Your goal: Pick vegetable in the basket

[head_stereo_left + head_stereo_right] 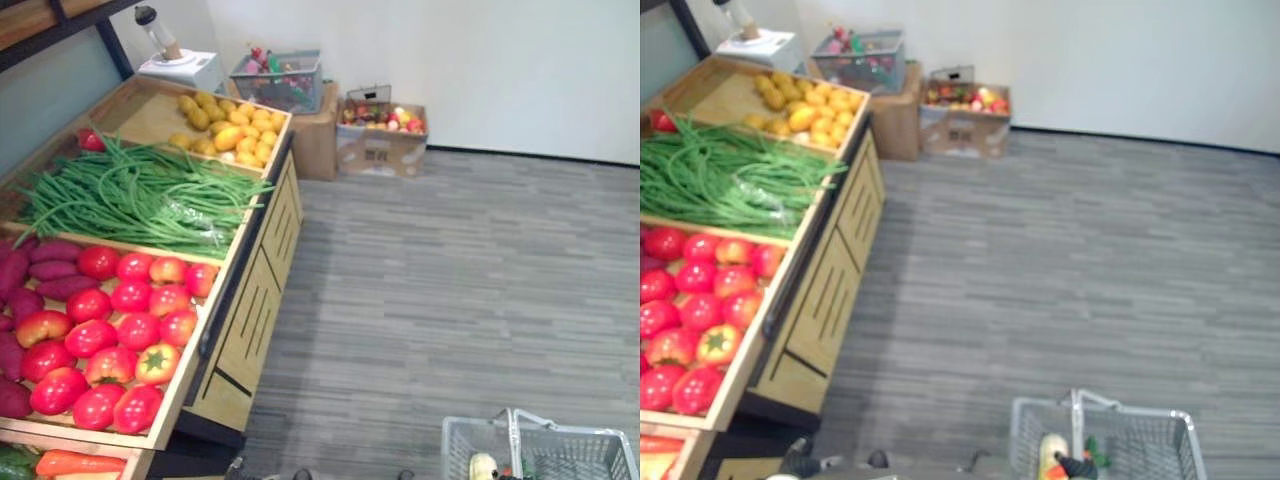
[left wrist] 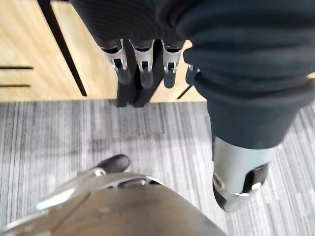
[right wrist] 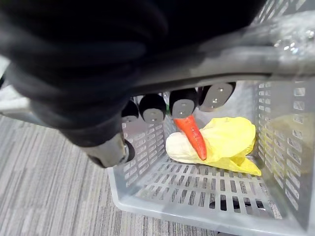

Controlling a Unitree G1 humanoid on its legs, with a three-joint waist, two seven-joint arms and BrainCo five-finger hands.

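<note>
A grey plastic basket [image 1: 600, 450] hangs low at my right side above the carpet. My right hand [image 3: 182, 103] is shut on its handle [image 3: 275, 49], fingers curled under the bar. Inside the basket lie a pale yellow cabbage [image 3: 231, 140] and an orange carrot [image 3: 194, 137] resting across it. My left hand [image 2: 142, 59] hangs open, fingers straight, beside the front of the wooden produce stand [image 1: 250, 320] and holds nothing. On the stand sit red tomatoes [image 1: 110, 320], long green beans [image 1: 140, 200], purple sweet potatoes [image 1: 40, 270] and another carrot [image 1: 80, 463].
Yellow round produce [image 1: 235, 130] fills the stand's far bin, with a blender [image 1: 180, 60] behind it. A grey crate [image 1: 280, 80] on a box and an open cardboard box [image 1: 380, 135] of produce stand against the back wall. Grey carpet stretches right of the stand.
</note>
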